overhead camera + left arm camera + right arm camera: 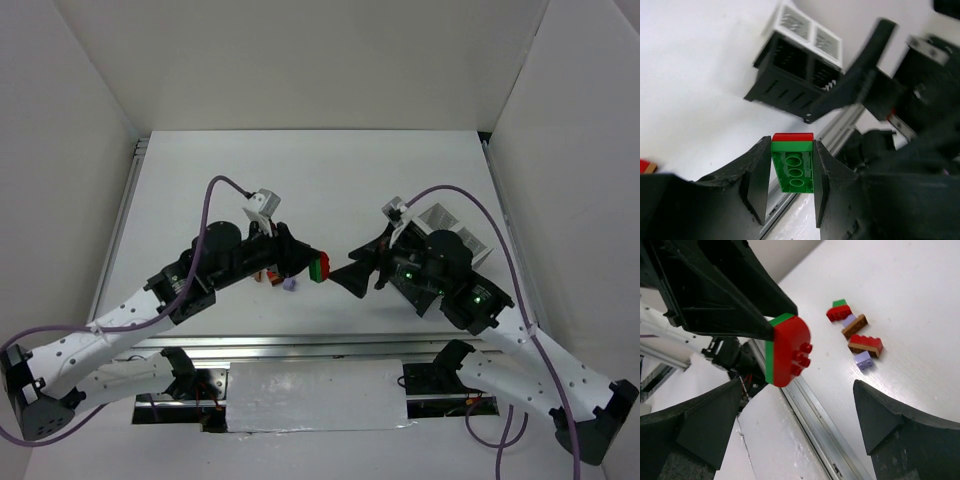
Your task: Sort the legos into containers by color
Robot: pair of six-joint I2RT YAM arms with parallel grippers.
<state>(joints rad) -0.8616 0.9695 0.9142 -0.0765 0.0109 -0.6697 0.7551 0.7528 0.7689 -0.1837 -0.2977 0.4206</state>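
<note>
left gripper (308, 262) and right gripper (345, 275) nose to nose
left pinches a red-green brick (320, 268). loose legos (277, 279) lie beside it; containers (445, 218) sit behind the right arm.

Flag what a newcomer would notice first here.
The left gripper pinches a red-on-green lego stack in mid-air at table centre, with the right gripper wide open facing it. Loose legos lie on the table under the left arm; the containers sit behind the right arm.

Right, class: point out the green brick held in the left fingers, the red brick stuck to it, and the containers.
green brick (792, 172): left wrist view, green face.
red brick (790, 347): right wrist view, studded face.
containers (784, 85): left wrist view, black wall.
</note>
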